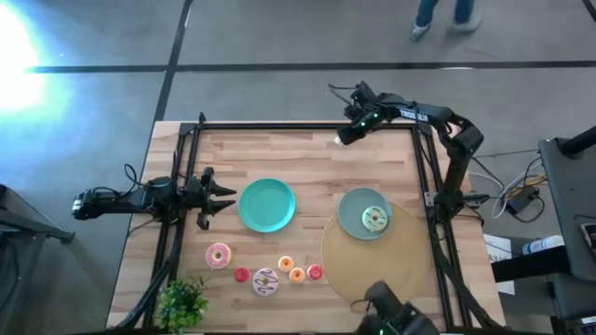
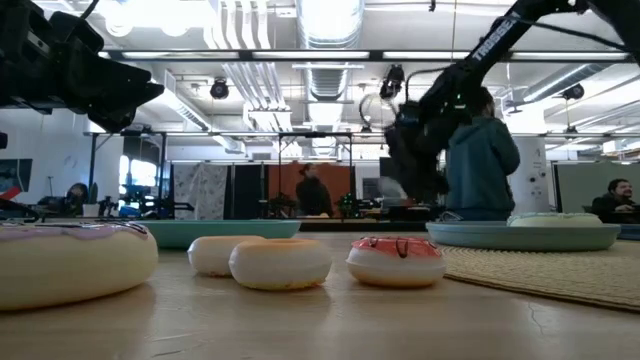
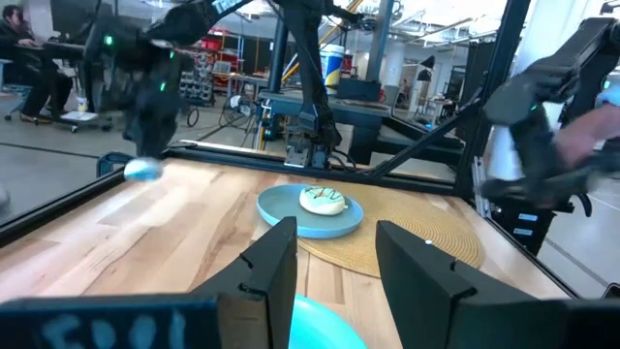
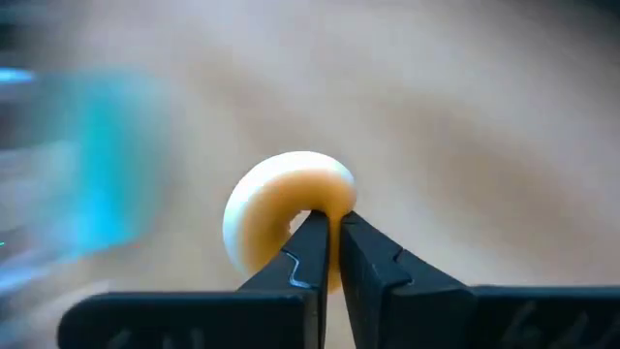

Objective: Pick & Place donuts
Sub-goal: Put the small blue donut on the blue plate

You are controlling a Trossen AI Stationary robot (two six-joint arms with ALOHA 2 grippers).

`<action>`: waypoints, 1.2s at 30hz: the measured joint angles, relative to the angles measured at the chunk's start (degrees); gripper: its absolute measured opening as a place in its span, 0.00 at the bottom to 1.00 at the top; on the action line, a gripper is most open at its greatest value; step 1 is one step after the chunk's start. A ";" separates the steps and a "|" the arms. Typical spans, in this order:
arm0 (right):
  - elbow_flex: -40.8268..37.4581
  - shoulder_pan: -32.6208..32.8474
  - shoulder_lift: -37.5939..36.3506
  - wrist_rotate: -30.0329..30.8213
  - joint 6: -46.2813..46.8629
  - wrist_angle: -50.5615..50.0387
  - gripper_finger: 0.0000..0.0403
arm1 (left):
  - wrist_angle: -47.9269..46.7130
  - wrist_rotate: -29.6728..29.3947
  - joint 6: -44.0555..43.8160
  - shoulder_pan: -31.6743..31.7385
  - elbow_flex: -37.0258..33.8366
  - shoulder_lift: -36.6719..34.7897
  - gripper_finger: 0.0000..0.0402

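Observation:
My right gripper (image 1: 341, 138) is over the table's far edge, shut on a small pale yellow donut (image 4: 281, 206). My left gripper (image 1: 220, 195) waits open at the left side, just beside the teal plate (image 1: 267, 206); its fingers (image 3: 276, 267) touch nothing. The green donut (image 1: 375, 220) lies on the grey-blue plate (image 1: 352, 216). Along the near edge lie the pink donut (image 1: 218, 255), the white donut with purple streaks (image 1: 265, 281), and small red (image 1: 315, 272), orange (image 1: 297, 274) and yellow (image 1: 286, 265) ones. My right gripper holds the small pale yellow donut by its ring wall (image 4: 334, 199), pinched between the two fingertips, which are almost together. The ring stands on edge beyond the fingertips with its hole (image 4: 295, 225) showing beside them. It is lifted clear of the table.
A round woven mat (image 1: 382, 265) lies under the grey-blue plate at the right. A leafy green plant (image 1: 182, 302) stands at the near left corner. Bare wood lies across the far half of the table. People stand and sit in the room behind.

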 joint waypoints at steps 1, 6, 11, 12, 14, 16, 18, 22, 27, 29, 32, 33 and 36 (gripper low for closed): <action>0.01 0.55 -0.54 -9.12 0.83 1.29 0.03 | 0.00 0.00 0.00 0.02 0.00 -0.02 0.29; 0.01 5.92 -2.71 -36.52 12.81 9.90 0.03 | 0.00 0.02 -0.02 0.00 0.00 0.00 0.29; 0.01 13.43 -3.69 -42.33 17.11 12.00 0.03 | 0.37 -1.14 0.00 0.00 0.00 -0.02 0.29; 0.01 15.15 -3.75 -42.37 17.42 12.00 0.03 | 0.37 -1.16 0.00 0.02 0.00 0.00 0.29; 0.01 18.63 -3.75 -42.21 17.47 12.13 0.03 | 0.34 -1.15 0.00 0.00 0.00 0.16 0.29; -0.01 21.91 -3.77 -36.94 16.86 12.99 0.03 | 0.28 -1.14 0.00 0.01 0.00 0.17 0.29; -0.01 24.54 -4.23 -26.61 16.71 13.86 0.03 | 0.42 -1.14 0.08 0.00 0.00 0.17 0.29; -0.03 28.48 -6.07 -2.11 15.62 19.58 0.03 | 6.97 -1.15 -10.60 -0.02 0.00 0.28 0.29; -0.03 32.89 -10.10 28.23 9.89 29.10 0.03 | 20.63 -4.47 -39.72 0.00 -0.02 0.35 0.29; -0.03 34.97 -12.14 39.62 4.38 33.39 0.03 | 24.36 -7.75 -46.52 0.00 -0.02 0.37 0.29; -0.01 38.57 -14.45 54.17 -7.80 41.66 0.03 | 29.05 -15.40 -50.88 0.00 -0.02 0.37 0.29; -0.01 39.66 -14.90 57.40 -12.61 44.87 0.03 | 30.39 -18.31 -51.74 0.00 0.08 0.38 0.29; -0.01 42.56 -15.49 62.38 -27.62 55.55 0.03 | 30.82 -23.84 -54.30 0.04 0.88 0.38 0.29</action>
